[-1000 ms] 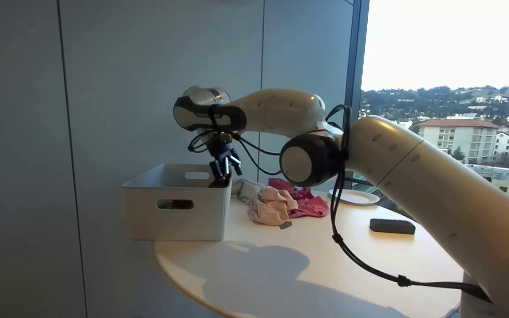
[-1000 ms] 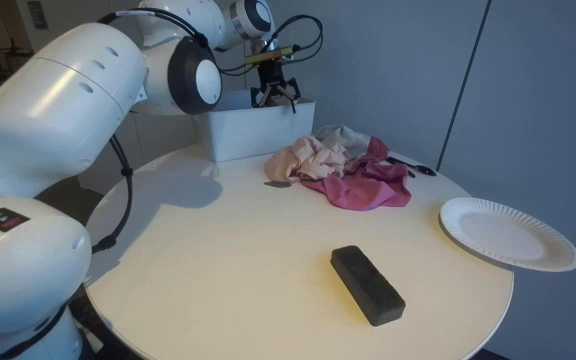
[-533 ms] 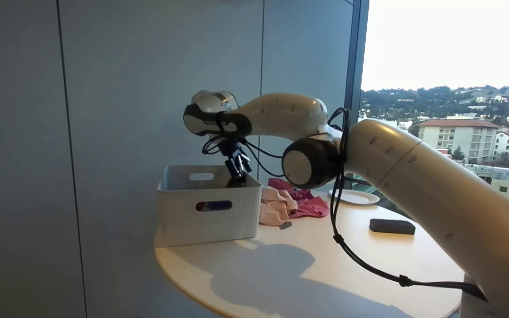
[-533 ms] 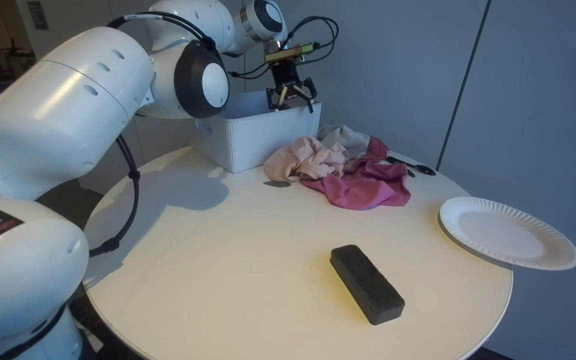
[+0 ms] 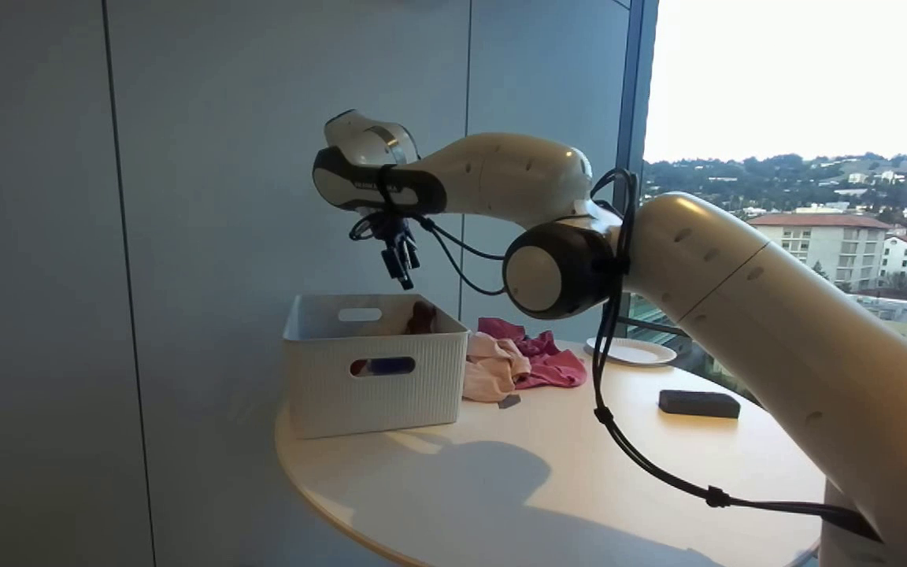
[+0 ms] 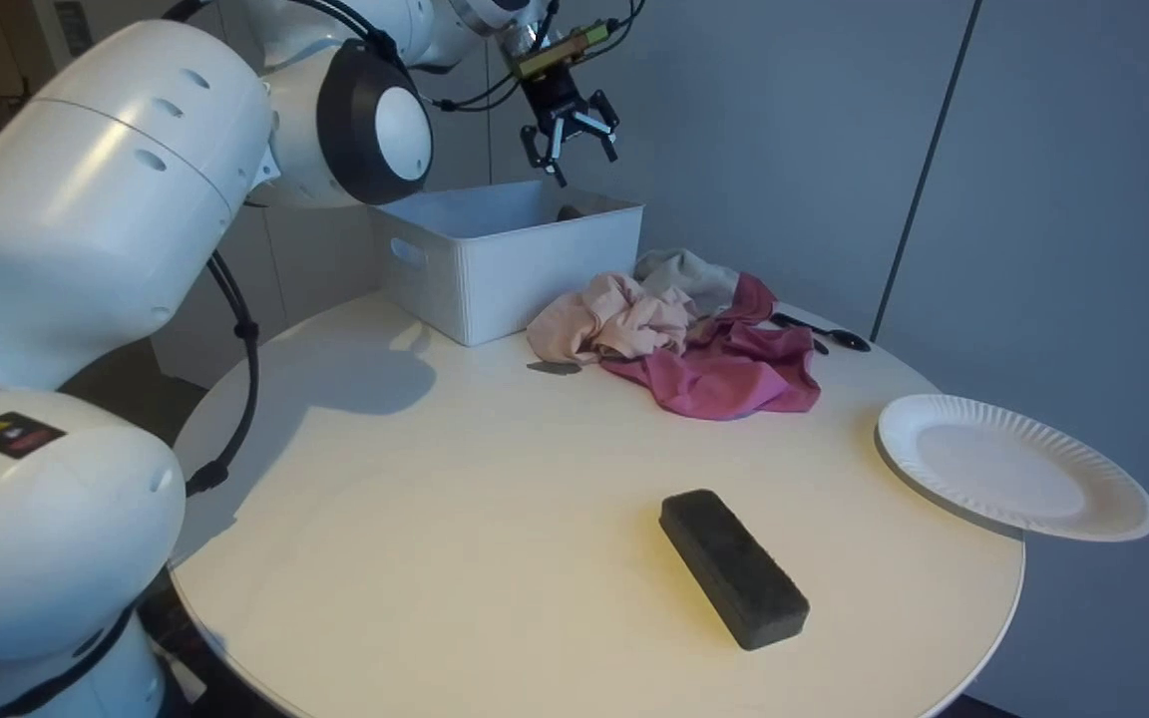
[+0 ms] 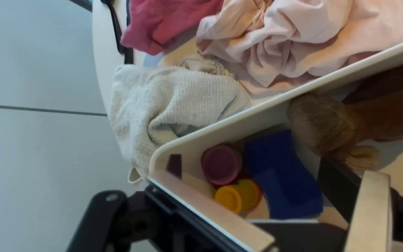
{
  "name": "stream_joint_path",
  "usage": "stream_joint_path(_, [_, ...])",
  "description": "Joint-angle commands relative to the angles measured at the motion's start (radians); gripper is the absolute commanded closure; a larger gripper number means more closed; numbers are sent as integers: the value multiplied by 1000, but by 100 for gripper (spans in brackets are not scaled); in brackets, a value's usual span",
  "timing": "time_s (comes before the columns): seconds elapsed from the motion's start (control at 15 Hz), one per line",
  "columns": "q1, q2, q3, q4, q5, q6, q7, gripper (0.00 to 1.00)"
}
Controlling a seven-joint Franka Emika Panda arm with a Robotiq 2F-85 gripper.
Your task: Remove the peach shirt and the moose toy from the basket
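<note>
Jaws spread above basket, nothing held. Peach shirt out, upper right of wrist view; moose toy inside, right side. Best: centre over body, drop straight, pinch deep.

The window glares white; a shadow falls across the table.

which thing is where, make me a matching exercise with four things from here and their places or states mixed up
1. moose toy
2. peach shirt
3. paper plate
4. gripper

A. overhanging the edge of the table
B. open, above the basket
C. crumpled on the table, outside the basket
D. inside the basket

Pairs: 1-D, 2-C, 3-A, 4-B
</note>
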Motion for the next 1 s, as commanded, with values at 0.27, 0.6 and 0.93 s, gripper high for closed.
stream_joint_path(0.27, [-79,32,93,32,148,-143,-279,0])
stream_joint_path(0.6, [-97,65,102,28,159,-300,-476,0])
stream_joint_path(0.93, [-98,96,98,35,158,-366,-536,32])
